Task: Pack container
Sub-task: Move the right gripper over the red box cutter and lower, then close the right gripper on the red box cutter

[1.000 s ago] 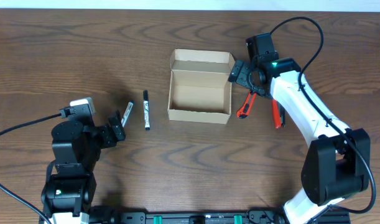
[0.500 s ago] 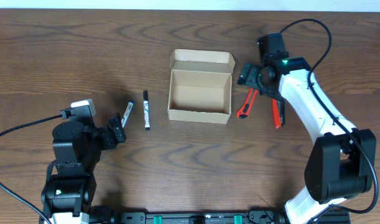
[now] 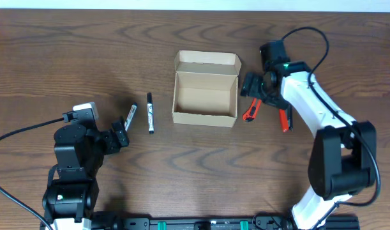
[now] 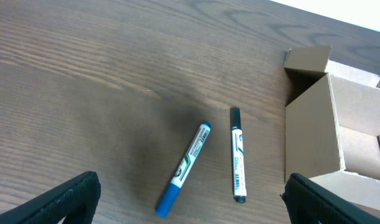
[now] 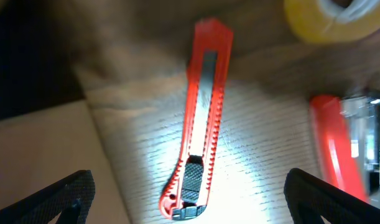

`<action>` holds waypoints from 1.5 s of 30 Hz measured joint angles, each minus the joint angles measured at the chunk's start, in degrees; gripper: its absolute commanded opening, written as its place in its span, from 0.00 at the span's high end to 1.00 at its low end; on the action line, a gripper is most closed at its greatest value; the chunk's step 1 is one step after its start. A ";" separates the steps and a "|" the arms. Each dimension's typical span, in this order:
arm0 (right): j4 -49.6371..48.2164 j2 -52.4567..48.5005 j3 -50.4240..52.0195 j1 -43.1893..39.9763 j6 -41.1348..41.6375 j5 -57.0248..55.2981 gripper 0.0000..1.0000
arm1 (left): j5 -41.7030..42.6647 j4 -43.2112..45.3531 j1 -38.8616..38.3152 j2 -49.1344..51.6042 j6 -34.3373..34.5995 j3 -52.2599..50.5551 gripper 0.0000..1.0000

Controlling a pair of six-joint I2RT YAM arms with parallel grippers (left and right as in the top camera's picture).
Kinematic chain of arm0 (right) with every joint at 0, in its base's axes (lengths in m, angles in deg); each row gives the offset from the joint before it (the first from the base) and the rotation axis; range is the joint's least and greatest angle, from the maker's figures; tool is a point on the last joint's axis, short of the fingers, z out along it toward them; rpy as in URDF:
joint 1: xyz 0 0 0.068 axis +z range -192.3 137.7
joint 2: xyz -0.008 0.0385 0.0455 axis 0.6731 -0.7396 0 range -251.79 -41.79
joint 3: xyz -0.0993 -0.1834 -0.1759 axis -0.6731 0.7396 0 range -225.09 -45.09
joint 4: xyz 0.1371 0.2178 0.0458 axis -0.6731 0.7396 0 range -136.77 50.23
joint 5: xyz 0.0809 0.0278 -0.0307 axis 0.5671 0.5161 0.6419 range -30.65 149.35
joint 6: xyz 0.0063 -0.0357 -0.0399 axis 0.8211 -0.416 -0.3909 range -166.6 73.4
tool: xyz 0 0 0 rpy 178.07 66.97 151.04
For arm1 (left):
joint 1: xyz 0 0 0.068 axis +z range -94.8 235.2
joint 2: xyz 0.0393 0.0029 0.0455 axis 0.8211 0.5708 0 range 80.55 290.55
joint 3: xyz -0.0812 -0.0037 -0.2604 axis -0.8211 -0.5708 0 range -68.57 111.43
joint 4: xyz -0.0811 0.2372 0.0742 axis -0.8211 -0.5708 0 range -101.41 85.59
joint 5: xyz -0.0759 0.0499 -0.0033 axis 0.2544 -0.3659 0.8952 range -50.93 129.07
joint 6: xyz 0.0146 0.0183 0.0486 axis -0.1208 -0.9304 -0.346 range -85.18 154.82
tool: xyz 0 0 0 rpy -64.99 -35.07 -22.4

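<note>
R gripper (image 3: 251, 85) hangs w/ fingers spread wide, empty, over the red utility knife (image 5: 201, 146). Knife lies at 3 o'clock of the container (image 3: 204, 117), just beside its wall. Container sits mid-table, lid flapped back at 12, nothing inside.

Risks, my read:
- On descent the box-side finger may clip the wall & shove the light cardboard.
- Knife is flat & slim, so pads may skate off.
- 2nd red tool (image 3: 284, 119), near at 4 o'clock, could snag.
- Blade out or in: in.

L gripper (image 3: 123, 131) also open, at 8 o'clock near blue marker (image 4: 185, 168) & black marker (image 4: 237, 155).

Surface: dark wood-grain table (image 3: 67, 57). Room: only a pale strip at 12.
</note>
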 measured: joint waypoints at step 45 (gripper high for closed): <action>-4.92 -5.27 3.52 0.00 -2.03 2.67 0.99 | -0.02 -0.04 0.00 0.00 0.00 0.00 0.05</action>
